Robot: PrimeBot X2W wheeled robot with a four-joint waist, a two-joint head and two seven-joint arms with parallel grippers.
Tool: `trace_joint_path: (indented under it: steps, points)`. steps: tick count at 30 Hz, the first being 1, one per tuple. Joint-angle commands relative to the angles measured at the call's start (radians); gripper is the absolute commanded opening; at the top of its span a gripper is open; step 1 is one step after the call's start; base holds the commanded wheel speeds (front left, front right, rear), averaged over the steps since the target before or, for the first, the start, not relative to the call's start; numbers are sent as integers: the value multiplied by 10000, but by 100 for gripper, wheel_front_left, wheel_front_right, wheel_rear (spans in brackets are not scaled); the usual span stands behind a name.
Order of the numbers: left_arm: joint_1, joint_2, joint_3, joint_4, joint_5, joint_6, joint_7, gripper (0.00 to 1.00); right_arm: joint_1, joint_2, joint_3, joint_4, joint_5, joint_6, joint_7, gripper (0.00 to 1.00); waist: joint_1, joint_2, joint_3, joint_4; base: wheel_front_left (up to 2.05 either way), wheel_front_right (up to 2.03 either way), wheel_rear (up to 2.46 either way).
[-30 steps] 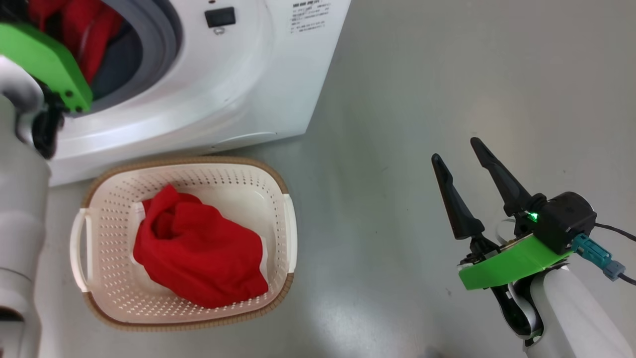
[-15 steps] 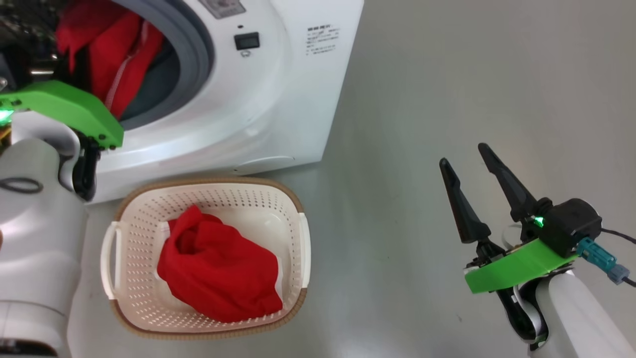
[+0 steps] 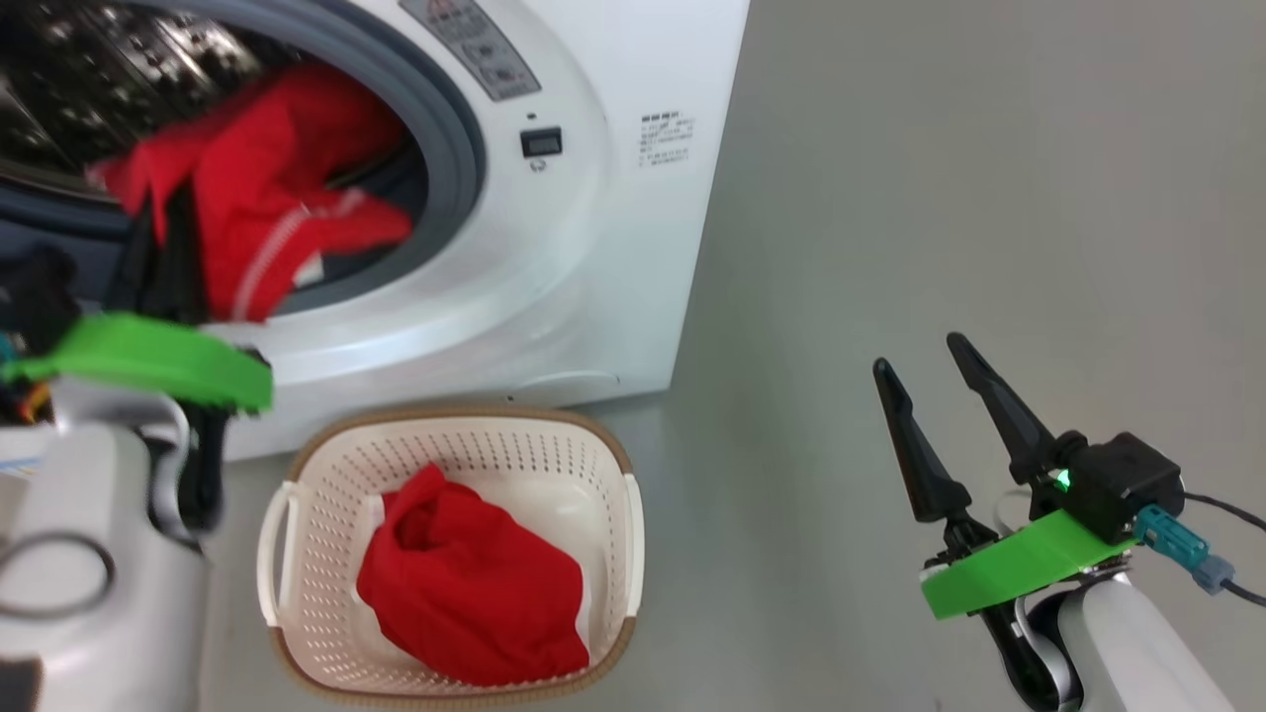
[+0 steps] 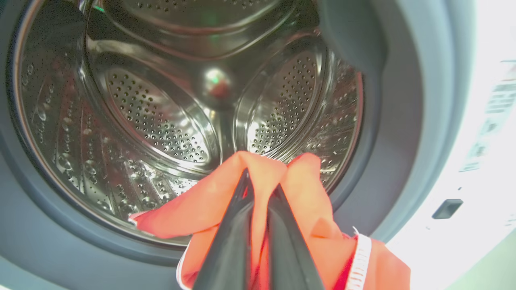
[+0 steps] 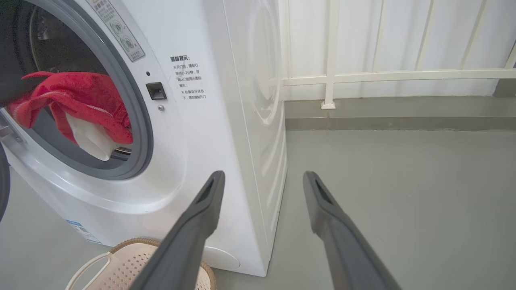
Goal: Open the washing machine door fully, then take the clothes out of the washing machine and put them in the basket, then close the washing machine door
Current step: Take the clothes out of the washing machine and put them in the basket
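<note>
Head view: soft red clothes (image 3: 257, 198) hang over the front lip of the washing machine (image 3: 613, 257). Another red piece (image 3: 475, 583) lies in the basket (image 3: 465, 445) below. The right gripper (image 3: 918, 356) is spread wide and empty.

Left wrist view: the left gripper (image 4: 261, 186) pinches a bunched fold, a good spot to hold light, floppy cloth.

Right wrist view: maybe a white piece (image 5: 92, 139) hangs underneath.

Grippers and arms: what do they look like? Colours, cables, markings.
The left gripper and right gripper each have two long, tapered dark fingers. A bright green plate sits at each wrist, above a glossy white forearm. The right wrist carries a black housing with a green light, a teal connector and a thin black cable. No markings are legible.
</note>
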Motion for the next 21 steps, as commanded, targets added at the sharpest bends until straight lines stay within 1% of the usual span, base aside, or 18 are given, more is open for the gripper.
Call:
trace_joint_path:
  steps: [1,10,15,21]
  points:
    - [312,305,414,-653,168,74,-120,0,174,19,116,-193,83,35,-65,100,0,0,-448,134,0,0,0]
    - [2574,-175,988,-3105,925,266,-121,0,660,118,-32,-143,128,35,-65,100,0,0,-1291,217,0,0,0]
    - [3583,-434,1130,-4047,944,336,-121,0,907,155,-154,-151,144,35,-65,100,0,0,-1611,267,0,0,0]
    - [4658,-649,1007,-5265,1011,516,-51,0,1182,172,-267,-167,145,35,-65,100,0,0,-1868,386,0,0,0]
